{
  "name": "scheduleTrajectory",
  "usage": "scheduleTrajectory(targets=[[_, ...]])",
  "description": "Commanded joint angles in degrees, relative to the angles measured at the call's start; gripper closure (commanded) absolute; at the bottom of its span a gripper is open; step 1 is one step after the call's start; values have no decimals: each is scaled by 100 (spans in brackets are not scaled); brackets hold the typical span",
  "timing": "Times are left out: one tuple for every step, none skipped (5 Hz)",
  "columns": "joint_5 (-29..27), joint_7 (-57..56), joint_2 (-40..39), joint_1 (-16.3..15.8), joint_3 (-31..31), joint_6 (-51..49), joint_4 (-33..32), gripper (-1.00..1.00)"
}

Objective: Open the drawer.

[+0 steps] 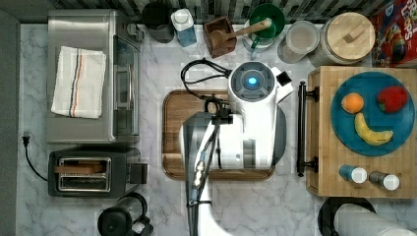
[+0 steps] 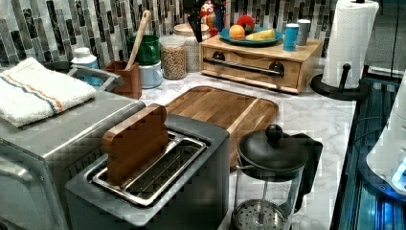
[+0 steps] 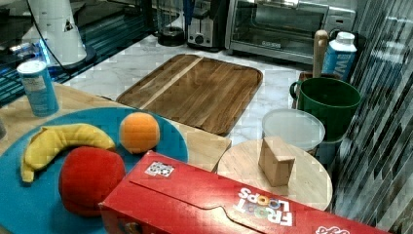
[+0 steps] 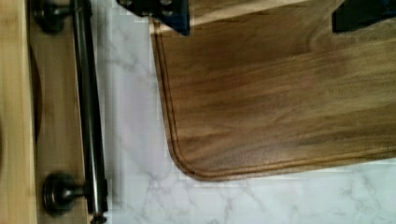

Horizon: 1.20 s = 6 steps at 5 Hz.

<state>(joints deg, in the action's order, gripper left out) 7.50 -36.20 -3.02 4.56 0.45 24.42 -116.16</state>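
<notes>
While the white arm [image 1: 251,123] hangs over the brown tray [image 1: 177,132] in the middle of the marble worktop [image 1: 157,64], the drawer [image 2: 249,67] sits shut in the butcher-block box [image 1: 361,167] at the top view's right. Its front faces the tray, and its long black bar handle [image 1: 301,129] runs near-to-far along the box's edge, parallel to the tray's side with bare worktop between. The end effector stands wide open.
</notes>
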Motion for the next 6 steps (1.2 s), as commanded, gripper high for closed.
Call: scheduleTrajectory(targets=[[347,-1687,54,606,-408,855,-422,-100],[412,-1914,-13,821,-352,1234,-558,-100],[365,-2110,-67,801,-526,1519,-676,-100],[485,-2075,-104,770,-627,1727,-814,-100],[450,-2145,-243,781,-724,2003,-909,-100],[334,-2259,-365,820,-799,2468,-1098,-100]])
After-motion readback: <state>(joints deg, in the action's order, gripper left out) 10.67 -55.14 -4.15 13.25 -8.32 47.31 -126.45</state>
